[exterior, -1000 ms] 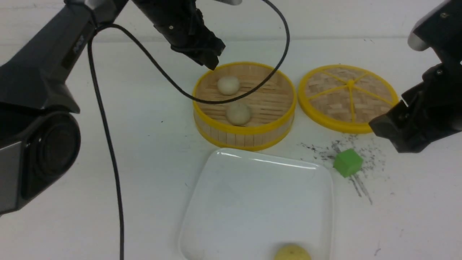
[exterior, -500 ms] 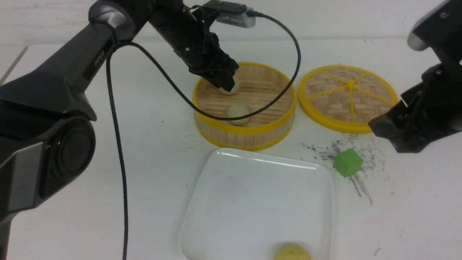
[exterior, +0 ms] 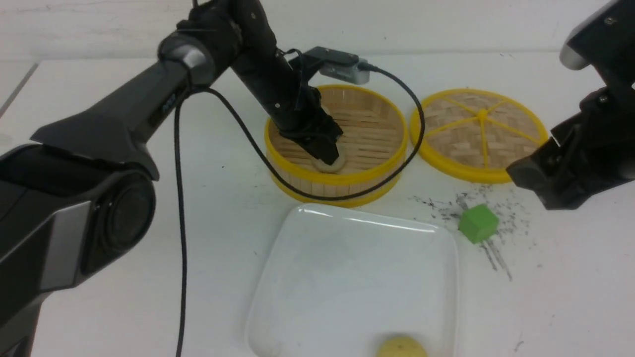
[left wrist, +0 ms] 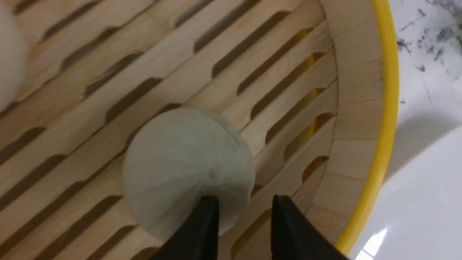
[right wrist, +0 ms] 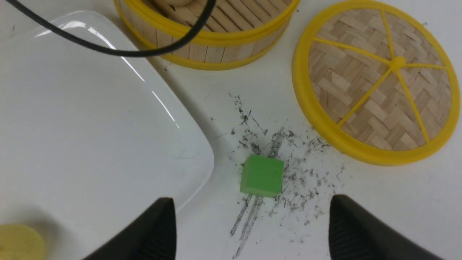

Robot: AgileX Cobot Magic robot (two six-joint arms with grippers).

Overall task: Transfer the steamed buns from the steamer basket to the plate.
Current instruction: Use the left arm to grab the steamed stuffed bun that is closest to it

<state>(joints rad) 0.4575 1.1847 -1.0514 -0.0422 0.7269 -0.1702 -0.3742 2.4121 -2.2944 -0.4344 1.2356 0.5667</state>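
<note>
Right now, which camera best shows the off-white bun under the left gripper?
The left wrist view: the off-white bun shows nearly whole on the steamer basket slats, with the left gripper at its edge. The front view shows only a sliver below the gripper; the right wrist view probably catches just its lower edge at the top of the frame.

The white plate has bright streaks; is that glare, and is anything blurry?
Front view: glare streaks the plate along its far edge. Right wrist view: same streaks. Left wrist view: the near bun looks soft, a second bun at the frame edge is blurred.
</note>
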